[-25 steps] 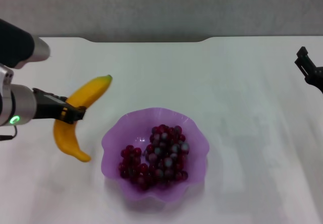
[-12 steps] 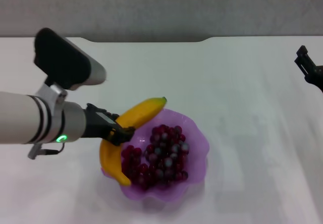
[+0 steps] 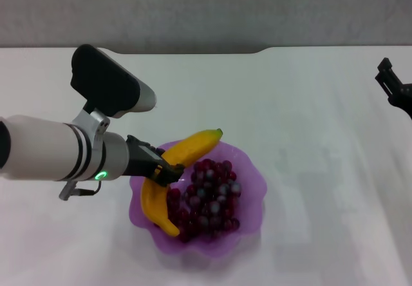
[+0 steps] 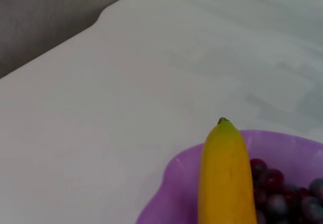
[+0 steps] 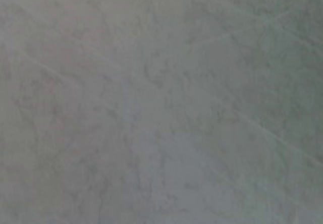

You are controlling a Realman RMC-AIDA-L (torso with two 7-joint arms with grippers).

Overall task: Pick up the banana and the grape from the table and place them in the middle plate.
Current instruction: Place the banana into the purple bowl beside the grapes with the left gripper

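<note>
My left gripper [image 3: 164, 172] is shut on the yellow banana [image 3: 187, 149] and holds it over the left part of the purple scalloped plate [image 3: 248, 170]. The banana's green-tipped end points toward the far rim, its other end hangs low near the plate's front left. The dark red-purple grape bunch [image 3: 209, 196] lies inside the plate, to the right of the banana. In the left wrist view the banana [image 4: 226, 173] stretches over the plate's rim [image 4: 174, 183] with grapes [image 4: 275, 193] beside it. My right gripper [image 3: 393, 89] is parked at the far right edge.
The white table [image 3: 309, 105] spreads around the plate on all sides; its back edge meets a grey wall. The right wrist view shows only bare grey wall [image 5: 161, 103].
My left arm has carried the banana to the right, from beside the plate to over its left part. The grapes and the right arm have not moved.
</note>
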